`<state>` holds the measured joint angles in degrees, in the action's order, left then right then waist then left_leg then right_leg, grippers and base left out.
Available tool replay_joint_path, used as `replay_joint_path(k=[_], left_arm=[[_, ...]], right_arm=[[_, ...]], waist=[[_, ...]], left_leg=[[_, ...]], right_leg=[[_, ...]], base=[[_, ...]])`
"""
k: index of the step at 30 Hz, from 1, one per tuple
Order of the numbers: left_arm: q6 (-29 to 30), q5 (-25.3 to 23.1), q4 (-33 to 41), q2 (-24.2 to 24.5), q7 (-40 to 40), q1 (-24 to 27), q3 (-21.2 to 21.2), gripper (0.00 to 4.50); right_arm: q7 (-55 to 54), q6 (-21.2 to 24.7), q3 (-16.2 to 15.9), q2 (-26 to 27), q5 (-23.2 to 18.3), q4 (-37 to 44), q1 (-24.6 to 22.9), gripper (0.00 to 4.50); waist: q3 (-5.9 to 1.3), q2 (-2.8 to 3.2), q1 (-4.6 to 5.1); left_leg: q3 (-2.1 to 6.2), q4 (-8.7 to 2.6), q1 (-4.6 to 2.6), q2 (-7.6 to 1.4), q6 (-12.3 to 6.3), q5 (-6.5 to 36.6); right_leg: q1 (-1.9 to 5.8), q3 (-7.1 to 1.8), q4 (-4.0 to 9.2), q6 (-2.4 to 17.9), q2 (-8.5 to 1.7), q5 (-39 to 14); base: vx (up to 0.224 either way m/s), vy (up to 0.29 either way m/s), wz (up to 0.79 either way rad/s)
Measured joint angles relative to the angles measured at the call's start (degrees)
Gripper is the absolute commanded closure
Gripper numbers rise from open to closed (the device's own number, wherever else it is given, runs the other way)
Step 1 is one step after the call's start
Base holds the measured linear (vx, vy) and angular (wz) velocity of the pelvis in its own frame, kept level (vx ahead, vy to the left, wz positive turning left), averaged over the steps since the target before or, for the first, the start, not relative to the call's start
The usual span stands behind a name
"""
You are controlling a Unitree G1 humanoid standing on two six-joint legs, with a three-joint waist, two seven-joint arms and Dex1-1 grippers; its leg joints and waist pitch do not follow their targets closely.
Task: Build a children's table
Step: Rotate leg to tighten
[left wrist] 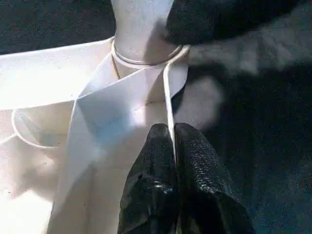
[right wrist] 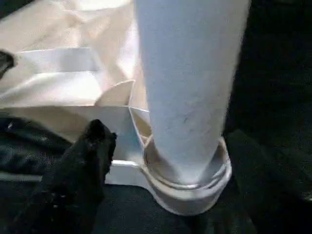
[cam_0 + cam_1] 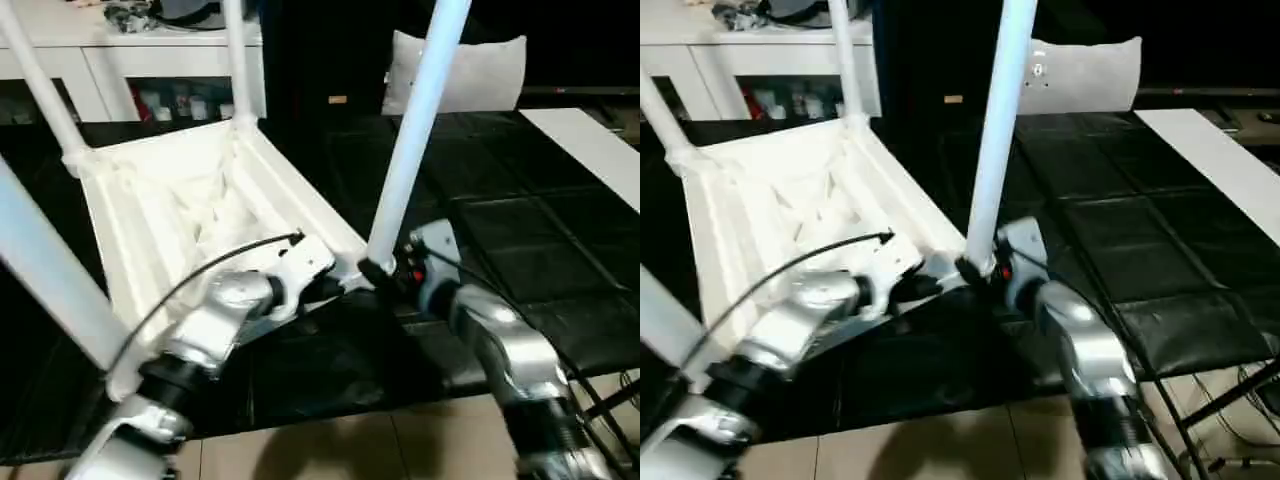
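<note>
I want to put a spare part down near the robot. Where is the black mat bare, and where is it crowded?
Bare: black mat between the near leg and the white board. Crowded: the tabletop's near corner, where the left gripper and right gripper meet.

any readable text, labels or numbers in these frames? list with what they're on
None readable.
Table top and legs: plain white, no markings.
Small orange-brown tag on the dark furniture behind: too small to read.
Items on the cabinet shelf: too blurred to read.
Red spot on the right gripper housing: a mark, no lettering.
</note>
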<state>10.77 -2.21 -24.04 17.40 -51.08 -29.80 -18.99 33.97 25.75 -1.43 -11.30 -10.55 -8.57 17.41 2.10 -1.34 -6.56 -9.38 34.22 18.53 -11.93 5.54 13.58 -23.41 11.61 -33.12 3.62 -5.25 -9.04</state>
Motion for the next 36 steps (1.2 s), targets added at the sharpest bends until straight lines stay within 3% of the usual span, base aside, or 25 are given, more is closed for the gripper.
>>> replay_joint_path(k=[2, 6, 11, 12, 14, 17, 19, 23, 28, 33, 36], left_arm=[[-3.6, -0.1, -0.9, 2.2, -2.6, 0.0, -0.4, 4.50], [-10.3, 0.3, -3.7, 4.6, -6.9, -0.2, -0.5, 4.50], [-17.7, 1.4, -7.6, 9.1, -10.3, -0.3, 0.4, 4.50], [-18.2, 1.7, -7.6, 9.7, -11.3, -0.1, 0.9, 4.23], [-18.4, 2.6, -6.9, 11.2, -13.1, 1.0, 2.0, 3.97], [-16.9, 5.8, -2.7, 11.9, -15.9, 3.8, 4.0, 3.93], [-15.3, 8.1, 0.8, 11.9, -17.1, 5.3, 5.0, 3.59], [-8.7, 16.7, 11.7, 11.3, -16.4, 12.2, 8.0, 3.31], [-4.3, 20.2, 22.6, 5.0, -4.8, 20.1, 13.2, 2.94], [0.2, 14.7, 28.9, -4.7, 17.2, 25.4, 18.9, 2.55], [1.3, 11.3, 34.3, -9.7, 28.4, 30.1, 20.9, 2.28]], right_arm=[[1.7, -0.7, -0.2, -0.5, -1.0, 2.0, -1.2, 0.10], [6.1, -1.4, -0.2, -1.3, -4.8, 7.8, -5.3, 0.02], [10.3, -1.5, -0.6, -4.8, -6.2, 12.4, -10.6, 0.02], [10.5, -1.6, -0.6, -5.0, -6.3, 12.8, -11.2, 0.01], [10.8, -1.9, -0.6, -5.2, -6.6, 13.3, -11.8, 0.00], [10.6, -2.1, -0.7, -5.3, -6.7, 14.7, -12.8, 0.00], [10.2, -1.9, -1.1, -5.4, -6.7, 15.3, -12.9, 0.00], [9.4, -0.8, -1.5, -6.0, -6.6, 16.4, -13.4, 0.00], [7.1, -0.3, -2.0, -4.5, -6.5, 17.5, -13.8, 0.00], [3.9, 0.1, -3.0, -2.4, -6.5, 19.0, -14.6, 0.00], [1.5, -0.4, -3.1, -1.1, -5.6, 19.0, -15.0, 0.00]], waist=[[0.00, 0.01, -0.70], [0.00, -0.01, -1.93], [-0.03, -0.08, -1.74], [-0.03, -0.09, -1.62], [-0.02, -0.11, -1.41], [-0.03, -0.14, -1.65], [-0.06, -0.19, -1.85], [-0.07, -0.24, -1.72], [-0.08, -0.39, -1.46], [-0.03, -0.78, -1.05], [-0.08, -0.94, -0.02]], left_leg=[[0.02, 0.01, -0.01, 0.02, 0.00, 0.0], [0.02, 0.07, -0.03, 0.04, -0.01, 0.0], [0.02, 0.06, -0.12, 0.04, 0.30, 0.2], [0.02, 0.06, -0.15, 0.04, 0.33, 0.2], [0.03, 0.06, -0.16, 0.03, 0.37, 0.2], [0.04, 0.06, -0.15, 0.03, 0.34, 0.2], [0.04, 0.05, -0.17, 0.05, 0.30, 0.2], [-0.01, 0.06, -0.30, 0.05, 0.32, 0.3], [0.01, 0.12, -0.48, 0.04, 0.36, 0.2], [0.11, 0.27, -0.46, -0.08, 0.35, 0.3], [0.77, 0.22, -0.44, -0.17, 0.24, 0.3]], right_leg=[[0.03, 0.01, 0.00, 0.0, -0.03, 0.0], [0.11, 0.01, 0.07, 0.0, -0.06, 0.0], [0.17, 0.03, 0.08, -0.1, -0.03, 0.1], [0.17, 0.04, 0.07, -0.1, -0.03, 0.1], [0.18, 0.05, 0.08, -0.1, -0.02, 0.1], [0.26, 0.07, 0.17, -0.1, -0.05, 0.1], [0.31, 0.06, 0.20, -0.2, -0.09, 0.1], [0.37, 0.01, 0.14, -0.2, -0.11, 0.0], [0.58, 0.07, 0.12, -0.2, -0.07, 0.1], [1.09, 0.54, 0.76, -0.4, 0.11, 0.2], [1.79, 1.02, 1.79, -0.7, 0.17, 0.4]], base=[[0.000, 0.000, 0.00], [0.000, 0.000, 0.00], [0.000, 0.000, 0.00], [0.000, 0.000, 0.00], [0.000, 0.000, 0.00], [0.000, 0.000, 0.00], [0.000, 0.000, 0.00], [0.000, 0.000, 0.00], [0.000, 0.000, 0.00], [0.000, 0.000, 0.00], [0.000, 0.000, 0.00]])
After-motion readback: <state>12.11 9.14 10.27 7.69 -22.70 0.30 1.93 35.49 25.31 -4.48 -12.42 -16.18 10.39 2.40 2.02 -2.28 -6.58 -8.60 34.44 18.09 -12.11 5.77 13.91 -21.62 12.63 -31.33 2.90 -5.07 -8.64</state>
